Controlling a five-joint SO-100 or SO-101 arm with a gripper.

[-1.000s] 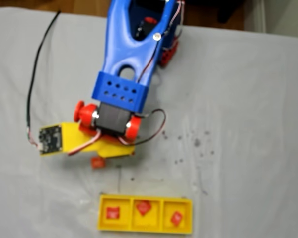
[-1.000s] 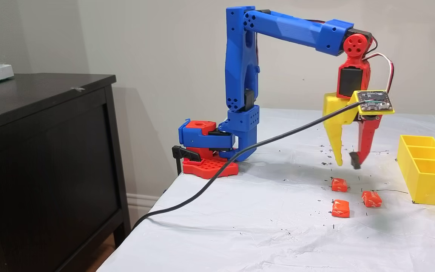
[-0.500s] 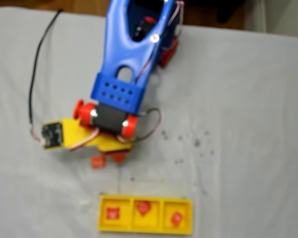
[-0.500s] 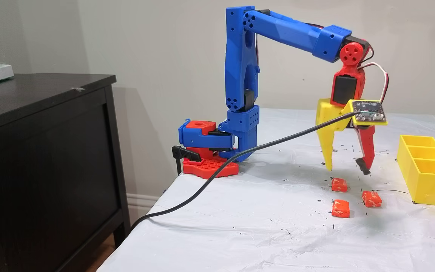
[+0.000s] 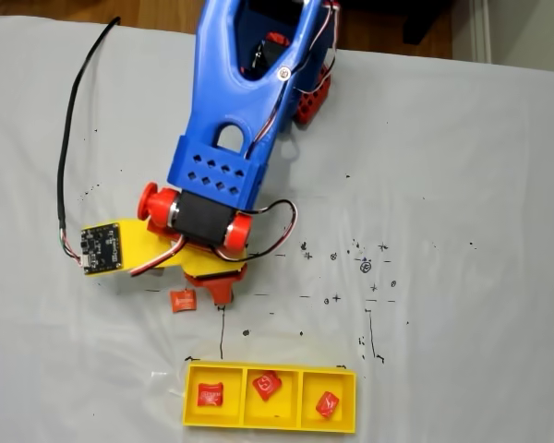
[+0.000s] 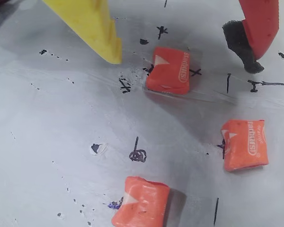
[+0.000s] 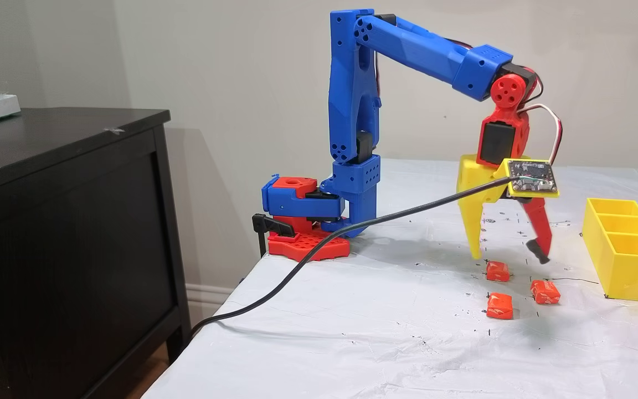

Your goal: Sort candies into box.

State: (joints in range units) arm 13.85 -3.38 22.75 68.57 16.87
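Three orange-red candies lie on the white cover. In the wrist view one candy sits between my fingers, another candy lies to its lower right and a third candy near the bottom edge. My gripper is open, its yellow finger left of that candy and its red finger right of it, touching nothing. From the side, the gripper hangs just above the nearest candy. The yellow box holds one candy in each compartment.
A black cable trails from the wrist camera across the table and off its left edge. A dark cabinet stands beside the table. The arm's base sits at the back. The box stands right of the loose candies.
The gripper has come down toward the table and spread its fingers wider, ending astride the candy nearest the arm. The candies and box have not moved.
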